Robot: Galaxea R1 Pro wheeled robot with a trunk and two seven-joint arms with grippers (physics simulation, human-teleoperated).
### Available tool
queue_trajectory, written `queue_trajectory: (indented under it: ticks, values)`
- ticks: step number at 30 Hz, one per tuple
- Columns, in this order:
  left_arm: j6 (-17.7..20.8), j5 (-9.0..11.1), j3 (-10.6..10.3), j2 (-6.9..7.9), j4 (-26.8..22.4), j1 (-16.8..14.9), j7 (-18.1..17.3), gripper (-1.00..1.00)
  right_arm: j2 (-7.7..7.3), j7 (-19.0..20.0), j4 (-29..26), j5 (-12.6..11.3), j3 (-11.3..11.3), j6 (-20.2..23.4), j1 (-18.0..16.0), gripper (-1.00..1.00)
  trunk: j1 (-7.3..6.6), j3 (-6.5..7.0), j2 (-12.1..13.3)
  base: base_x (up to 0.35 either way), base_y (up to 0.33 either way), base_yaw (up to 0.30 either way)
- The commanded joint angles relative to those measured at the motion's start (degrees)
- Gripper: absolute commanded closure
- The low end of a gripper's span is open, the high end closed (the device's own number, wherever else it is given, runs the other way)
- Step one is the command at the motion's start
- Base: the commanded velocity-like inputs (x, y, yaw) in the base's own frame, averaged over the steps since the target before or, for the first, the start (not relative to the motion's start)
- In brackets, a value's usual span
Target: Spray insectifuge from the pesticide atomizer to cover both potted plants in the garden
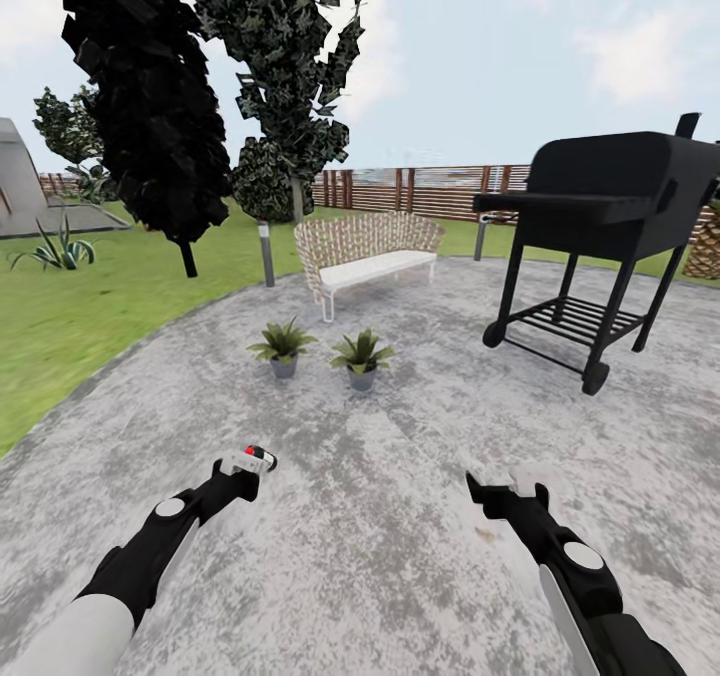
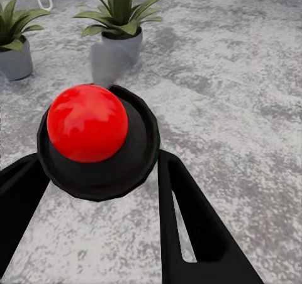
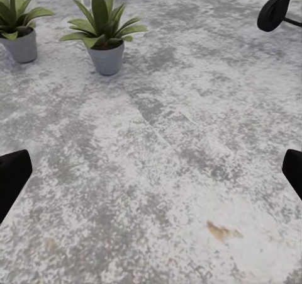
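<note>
My left gripper is shut on the pesticide atomizer, whose red-tipped top points toward the plants. Two potted plants stand side by side on the grey paving ahead: the left one and the right one. The left wrist view has both pots, the nearer straight beyond the red tip and the other at the edge. My right gripper hangs open over bare paving, with both plants ahead of it.
A wicker bench stands behind the plants, with two grey bollard lamps beside it. A black grill on wheels stands at the right. Lawn, dark trees and a slat fence ring the paving.
</note>
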Motion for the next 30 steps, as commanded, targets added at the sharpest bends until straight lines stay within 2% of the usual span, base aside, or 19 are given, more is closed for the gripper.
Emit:
queue_trajectory:
  ticks: [1, 17, 30]
  values:
    - [-0.17, -0.26, -0.1, 0.04, 0.0, -0.04, -0.03, 1.0, -0.04, -0.07, -0.07, -0.55, 0.05, 0.28, -0.03, -1.0, 0.02, -0.06, -0.02, 0.332, 0.0, 0.0]
    - [-0.46, 0.0, -0.12, 0.05, 0.04, 0.04, -0.03, 1.0, 0.05, -0.09, -0.42, -0.82, 0.1, 0.22, -0.03, -1.0, 0.02, -0.07, -0.02, 0.334, 0.0, 0.0]
    - [-0.52, 0.09, -0.19, -0.04, 0.04, 0.04, -0.05, 1.0, 0.05, -0.16, -0.59, -0.82, 0.12, 0.22, -0.04, -1.0, 0.02, -1.07, -0.02, 0.334, 0.0, 0.0]
